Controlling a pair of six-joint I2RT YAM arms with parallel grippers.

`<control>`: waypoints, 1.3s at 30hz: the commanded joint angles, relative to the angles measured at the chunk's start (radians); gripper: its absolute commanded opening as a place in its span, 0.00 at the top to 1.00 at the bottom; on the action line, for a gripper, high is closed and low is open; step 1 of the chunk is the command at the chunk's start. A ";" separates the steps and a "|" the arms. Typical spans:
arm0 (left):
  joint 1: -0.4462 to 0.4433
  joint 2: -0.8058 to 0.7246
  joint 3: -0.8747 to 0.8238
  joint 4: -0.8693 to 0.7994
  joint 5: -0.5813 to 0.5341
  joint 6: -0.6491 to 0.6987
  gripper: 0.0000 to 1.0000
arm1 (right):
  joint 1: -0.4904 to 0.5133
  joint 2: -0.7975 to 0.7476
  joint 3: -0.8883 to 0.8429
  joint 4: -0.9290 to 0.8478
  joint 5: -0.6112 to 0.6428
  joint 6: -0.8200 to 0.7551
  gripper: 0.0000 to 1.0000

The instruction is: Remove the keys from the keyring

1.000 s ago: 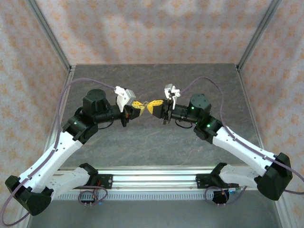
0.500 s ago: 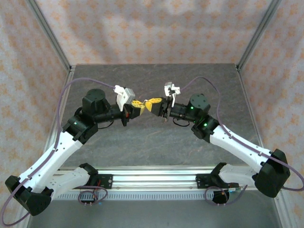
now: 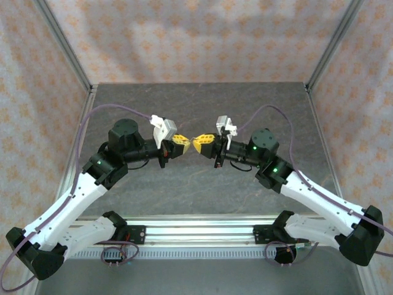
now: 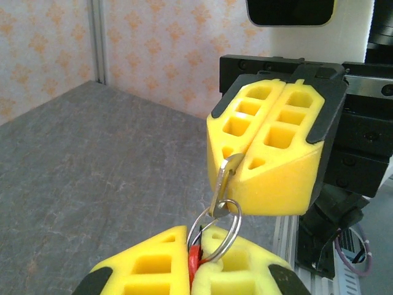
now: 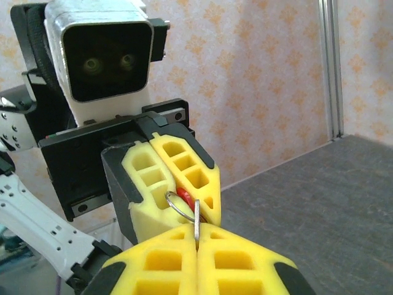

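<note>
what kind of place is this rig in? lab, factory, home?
Likely a lab data-collection cell, not a home or factory line: a grey tabletop boxed in by patterned backdrop walls framed by aluminium posts, with the left arm and right arm bolted to a rail at the near edge.

Small silvery-tan metal key (image 4: 222, 184), bright red oblong tag (image 4: 194, 263), yellow blocky foam fingertips (image 4: 282, 184), mottled dark-grey tabletop (image 4: 92, 160), cream walls with orange floral print (image 3: 202, 43).
</note>
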State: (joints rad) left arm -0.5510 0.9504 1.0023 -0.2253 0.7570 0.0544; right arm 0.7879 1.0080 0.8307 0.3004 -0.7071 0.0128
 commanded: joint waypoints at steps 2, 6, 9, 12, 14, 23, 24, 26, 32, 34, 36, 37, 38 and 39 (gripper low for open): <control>0.018 -0.025 -0.003 0.058 -0.055 0.018 1.00 | 0.046 -0.048 0.035 -0.139 -0.020 -0.157 1.00; 0.018 -0.017 0.016 0.031 -0.048 0.023 1.00 | 0.096 -0.049 0.081 -0.273 -0.012 -0.256 1.00; 0.018 -0.005 0.028 0.011 -0.035 0.026 1.00 | 0.109 -0.051 0.105 -0.338 -0.008 -0.293 1.00; 0.018 0.000 0.030 0.007 -0.028 0.027 1.00 | 0.112 -0.059 0.119 -0.373 0.001 -0.305 1.00; 0.018 0.002 0.027 0.007 -0.025 0.028 1.00 | 0.114 -0.066 0.120 -0.382 0.006 -0.310 1.00; 0.018 0.000 0.013 0.014 -0.039 0.021 1.00 | 0.141 -0.041 0.198 -0.423 0.122 -0.313 1.00; 0.018 -0.004 0.004 0.027 -0.050 0.014 1.00 | 0.138 -0.028 0.219 -0.420 0.143 -0.287 1.00; 0.019 -0.019 -0.021 0.060 -0.071 -0.002 0.97 | 0.132 -0.003 0.254 -0.417 0.162 -0.241 1.00; 0.018 -0.102 -0.137 0.199 -0.113 -0.039 0.66 | 0.100 0.069 0.349 -0.427 0.136 -0.117 1.00; 0.018 -0.136 -0.174 0.231 -0.126 -0.032 0.63 | 0.083 0.091 0.385 -0.440 0.117 -0.084 1.00; 0.018 -0.168 -0.207 0.258 -0.141 -0.020 0.57 | 0.069 0.111 0.421 -0.462 0.097 -0.057 1.00; 0.018 -0.183 -0.225 0.272 -0.150 -0.014 0.55 | 0.062 0.120 0.439 -0.475 0.086 -0.043 1.00; 0.018 -0.195 -0.238 0.283 -0.156 -0.008 0.54 | 0.056 0.130 0.455 -0.485 0.075 -0.030 1.00; 0.016 -0.206 -0.249 0.294 -0.164 0.000 0.53 | 0.049 0.141 0.471 -0.498 0.062 -0.017 1.00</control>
State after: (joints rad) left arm -0.5407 0.7792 0.7761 -0.0307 0.6403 0.0280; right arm 0.8513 1.1355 1.2457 -0.1661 -0.5919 -0.0746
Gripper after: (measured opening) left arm 0.463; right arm 0.046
